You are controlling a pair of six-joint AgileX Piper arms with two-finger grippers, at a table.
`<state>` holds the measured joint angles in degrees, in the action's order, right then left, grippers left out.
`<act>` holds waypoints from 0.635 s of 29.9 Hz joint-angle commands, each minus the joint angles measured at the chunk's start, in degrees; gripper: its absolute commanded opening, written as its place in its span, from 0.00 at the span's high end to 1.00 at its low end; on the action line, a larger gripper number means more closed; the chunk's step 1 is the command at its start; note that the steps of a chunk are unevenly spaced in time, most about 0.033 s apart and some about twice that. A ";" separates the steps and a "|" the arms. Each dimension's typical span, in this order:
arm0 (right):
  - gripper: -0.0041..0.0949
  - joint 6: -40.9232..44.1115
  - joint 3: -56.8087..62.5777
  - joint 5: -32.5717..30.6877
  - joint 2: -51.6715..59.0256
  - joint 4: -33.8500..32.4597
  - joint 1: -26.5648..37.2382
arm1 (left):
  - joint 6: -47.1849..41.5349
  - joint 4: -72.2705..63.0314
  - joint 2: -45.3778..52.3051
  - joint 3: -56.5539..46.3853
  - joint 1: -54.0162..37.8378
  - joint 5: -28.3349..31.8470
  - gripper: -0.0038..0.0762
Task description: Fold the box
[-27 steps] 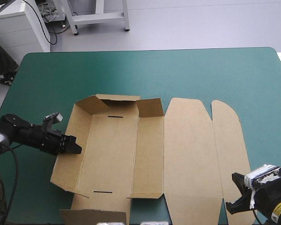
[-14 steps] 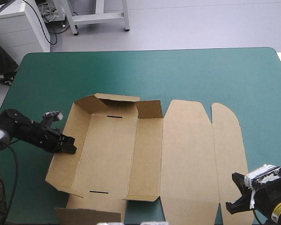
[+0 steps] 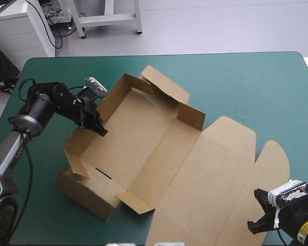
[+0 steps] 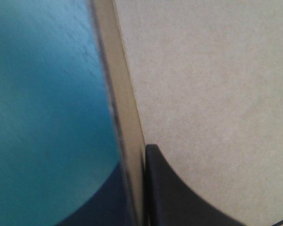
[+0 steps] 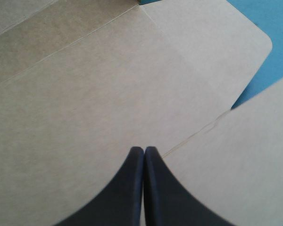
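Nearest, the right gripper (image 5: 144, 149) hangs over the flat lid (image 3: 210, 174) of the box (image 3: 143, 133), its jaws closed to a point and empty; the box is askew, its tray lifted off the table (image 3: 236, 77), toward the left edge. The board looks light and stiff, likely to bend only at its creases and to slide, so a wall's top edge is the place to pinch, as the left gripper (image 3: 99, 129) does, clamped on the left wall (image 3: 79, 143). Farther off, only the box's own loose end flaps (image 3: 167, 84) could snag a fold.

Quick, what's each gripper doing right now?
Left gripper: shut on a wall of the box.
Right gripper: shut, holding nothing.
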<state>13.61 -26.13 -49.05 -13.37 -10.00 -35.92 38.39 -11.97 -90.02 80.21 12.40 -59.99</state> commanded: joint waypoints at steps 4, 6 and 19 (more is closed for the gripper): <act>0.98 -0.51 -1.44 4.02 -0.48 -1.16 0.25 | -2.44 18.61 -1.68 9.54 13.21 8.26 0.96; 0.98 -0.51 -1.44 4.02 -0.48 -1.16 0.25 | -2.54 24.18 -2.72 10.37 16.88 11.55 0.96; 0.98 -0.51 -1.44 4.02 -0.48 -1.16 0.25 | -7.10 50.28 -4.16 10.44 31.13 20.39 0.96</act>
<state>13.61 -26.13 -49.05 -13.37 -10.00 -35.92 31.17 31.69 -96.85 88.89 41.98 -42.40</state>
